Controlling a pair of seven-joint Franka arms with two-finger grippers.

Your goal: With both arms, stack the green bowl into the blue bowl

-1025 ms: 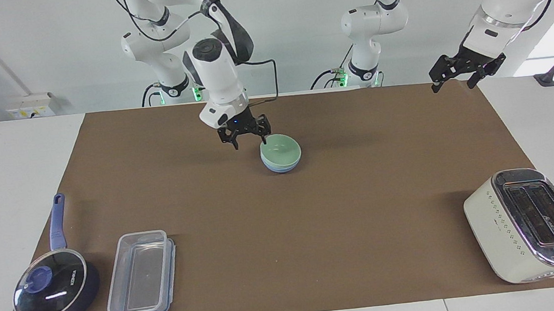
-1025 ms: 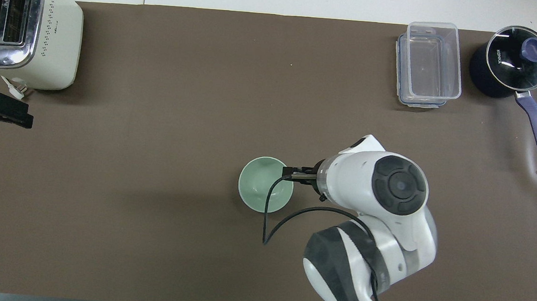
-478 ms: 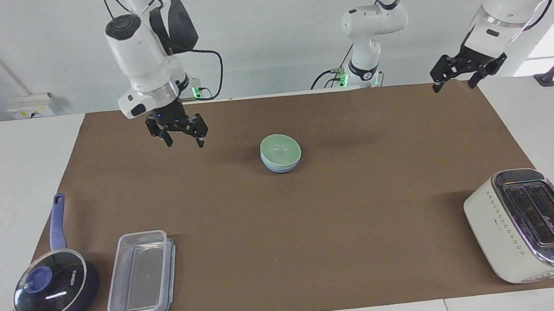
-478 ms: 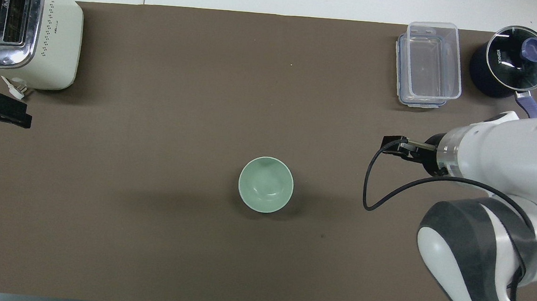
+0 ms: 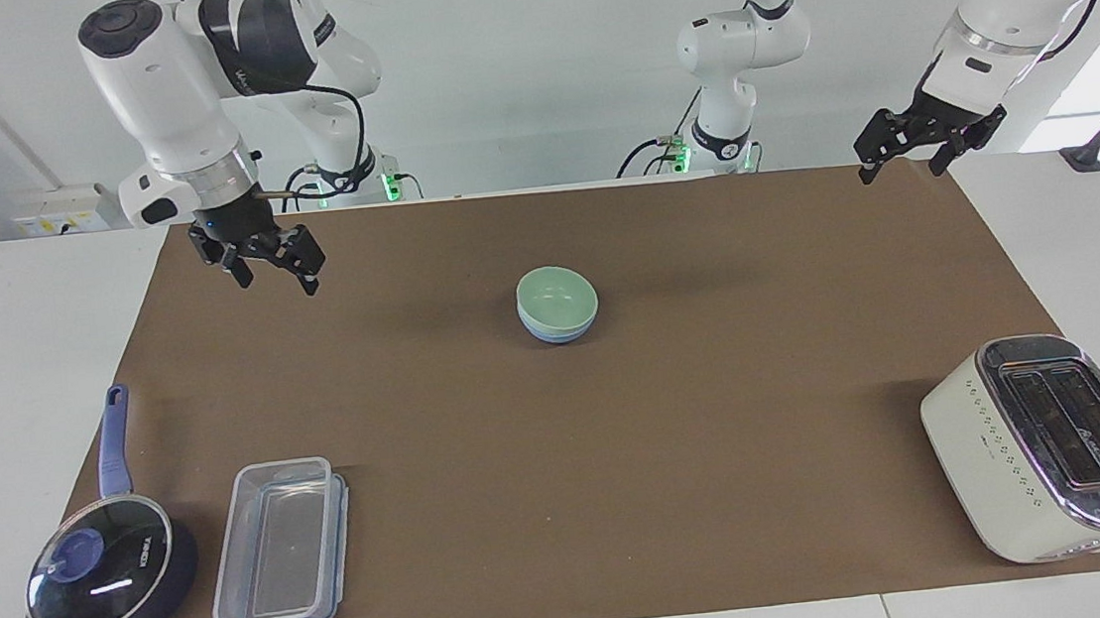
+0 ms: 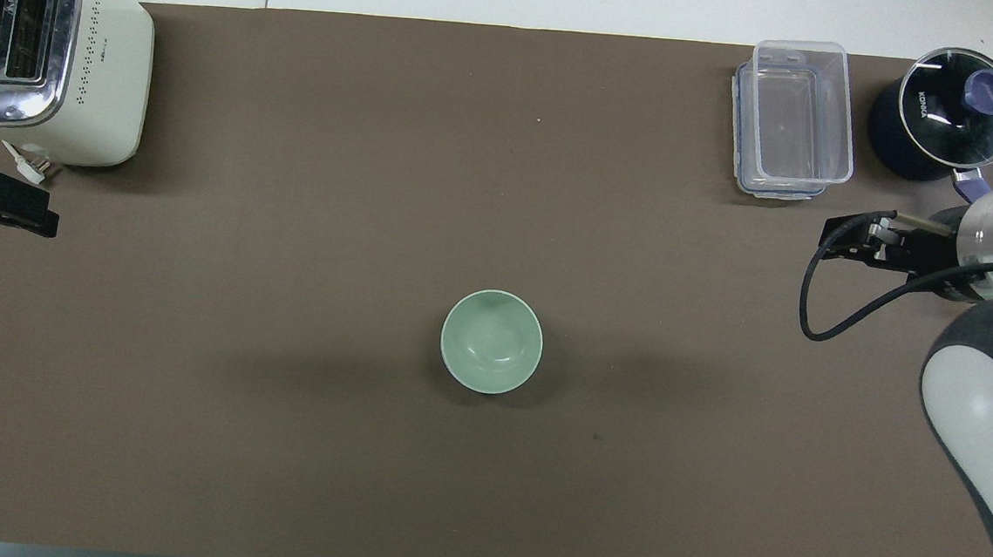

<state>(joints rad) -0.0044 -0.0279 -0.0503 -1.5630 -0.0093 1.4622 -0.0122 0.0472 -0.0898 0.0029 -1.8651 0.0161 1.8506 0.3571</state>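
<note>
Right gripper (image 5: 259,260) hung spread and empty over the mat's edge at its own end; left gripper (image 5: 924,142), also spread, waited at its end. Green bowl (image 5: 557,299) sat nested in the blue bowl (image 5: 552,334) mid-mat. Looked basically done, with only parking the arms left.

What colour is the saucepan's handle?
Purple-blue, matching the lid knob; the saucepan handle shows best in the facing view.

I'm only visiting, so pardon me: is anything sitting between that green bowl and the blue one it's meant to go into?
Nothing visible does. The green bowl already sits nested in the blue bowl. The right gripper and left gripper hang empty over the mat's ends.
</note>
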